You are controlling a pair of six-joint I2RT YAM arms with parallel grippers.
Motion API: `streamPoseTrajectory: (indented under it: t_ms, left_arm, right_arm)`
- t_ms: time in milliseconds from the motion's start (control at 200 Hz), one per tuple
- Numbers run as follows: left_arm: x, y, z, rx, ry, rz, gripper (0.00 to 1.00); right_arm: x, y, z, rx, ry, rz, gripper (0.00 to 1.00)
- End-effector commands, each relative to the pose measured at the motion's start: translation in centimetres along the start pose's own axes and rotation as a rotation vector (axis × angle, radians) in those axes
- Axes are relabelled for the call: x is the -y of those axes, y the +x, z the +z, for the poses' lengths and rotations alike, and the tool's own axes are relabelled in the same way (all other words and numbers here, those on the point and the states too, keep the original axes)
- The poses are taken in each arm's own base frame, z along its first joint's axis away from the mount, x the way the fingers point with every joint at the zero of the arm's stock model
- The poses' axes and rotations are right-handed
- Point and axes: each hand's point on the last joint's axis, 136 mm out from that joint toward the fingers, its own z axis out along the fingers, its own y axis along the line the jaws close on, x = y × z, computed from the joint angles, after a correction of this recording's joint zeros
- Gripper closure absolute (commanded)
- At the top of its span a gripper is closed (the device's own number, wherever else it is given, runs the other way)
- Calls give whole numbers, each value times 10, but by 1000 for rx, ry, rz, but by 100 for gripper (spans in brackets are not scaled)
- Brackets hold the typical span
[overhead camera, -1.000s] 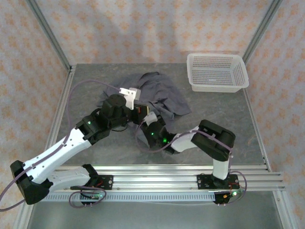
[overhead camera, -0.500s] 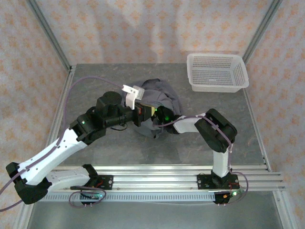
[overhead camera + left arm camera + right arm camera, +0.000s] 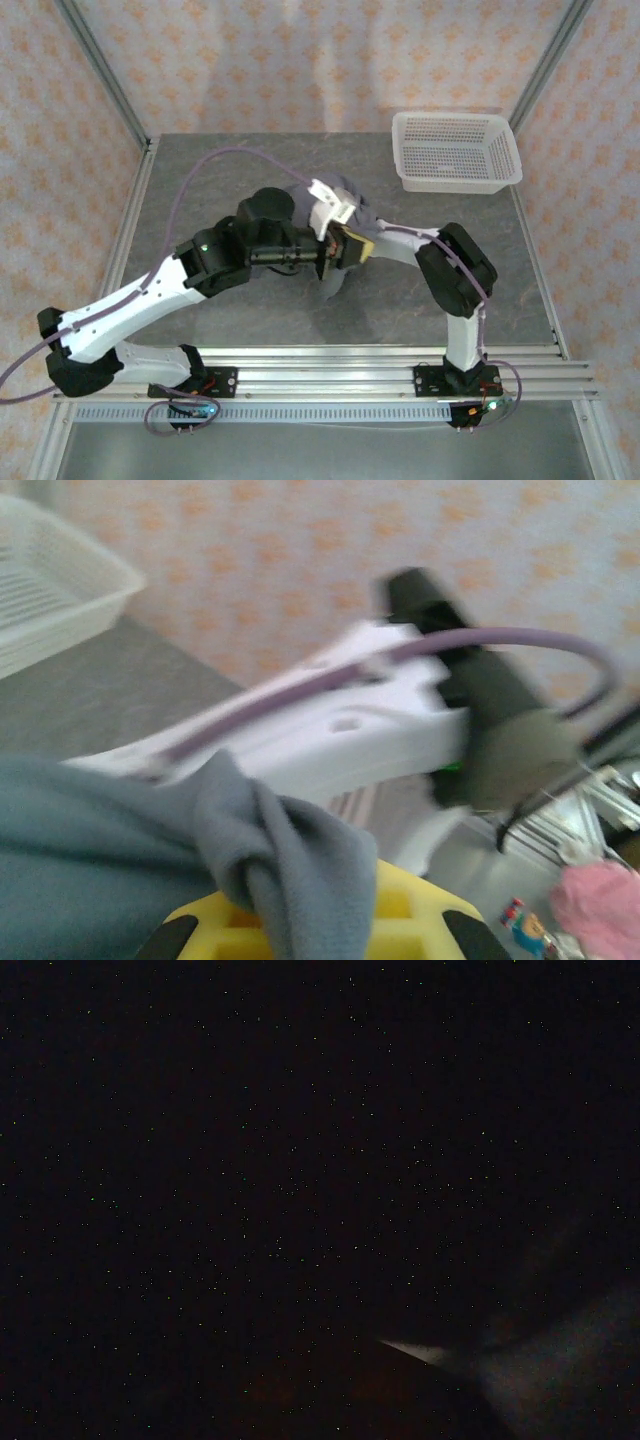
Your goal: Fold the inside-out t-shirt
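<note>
Inside-out t-shirt (image 3: 100, 860) lies bunched near the centre of the bench (image 3: 200, 190). Left gripper (image 3: 300, 930) is clamped on a fold of it. Right gripper is closed; whether it holds fabric cannot be told. White basket (image 3: 457, 150) occupies the far right corner.

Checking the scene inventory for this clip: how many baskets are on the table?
1. The white mesh basket sits at the table's far right corner, apart from the bunched t-shirt. None seems hidden.
</note>
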Motion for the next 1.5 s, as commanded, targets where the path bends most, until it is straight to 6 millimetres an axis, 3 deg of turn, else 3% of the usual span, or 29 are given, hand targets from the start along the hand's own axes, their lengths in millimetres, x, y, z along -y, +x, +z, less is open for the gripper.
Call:
streamPoseTrajectory:
  t_ms: [0,70,150,300,405,515,641,736,906,1031,1126,1216,1291,1321,1406,1491]
  left_arm:
    - [69,-25,-7,62,223,154,100]
    - [83,-13,-4,31,252,202,100]
    - [85,0,-3,13,237,239,100]
    - [74,11,-10,28,189,267,100]
    - [100,17,-19,11,336,319,100]
    - [124,21,-24,-11,417,386,100]
    - [116,25,-15,-40,354,417,100]
    - [116,31,-10,-64,367,415,100]
    - [139,45,-14,-101,455,505,100]
    - [123,48,-7,-124,356,533,100]
    - [111,51,-3,-146,298,541,100]
    - [106,51,-2,-146,268,544,100]
    - [97,48,-2,-133,214,543,100]
    - [90,44,-1,-119,165,537,100]
    - [47,19,-2,-40,-107,468,100]
    - [-19,-14,-21,59,-409,323,100]
  right_arm:
    - [11,50,29,-167,25,15,100]
    - [7,53,35,-202,15,1,100]
    - [2,48,32,-225,-1,-15,100]
    - [-9,15,7,-180,-22,-35,100]
    - [-5,5,3,-155,13,-52,100]
    - [12,30,20,-233,83,-100,100]
    - [31,73,28,-401,160,-181,96]
    - [54,96,26,-490,259,-238,82]
    - [78,119,13,-586,359,-293,59]
    - [87,136,-4,-685,384,-318,33]
    - [93,159,-16,-789,384,-333,29]
    - [100,182,-23,-857,388,-329,38]
    - [103,191,-26,-861,401,-329,73]
    - [101,192,-28,-859,386,-320,83]
    - [88,184,-32,-826,329,-286,100]
    - [69,170,-39,-760,263,-274,100]
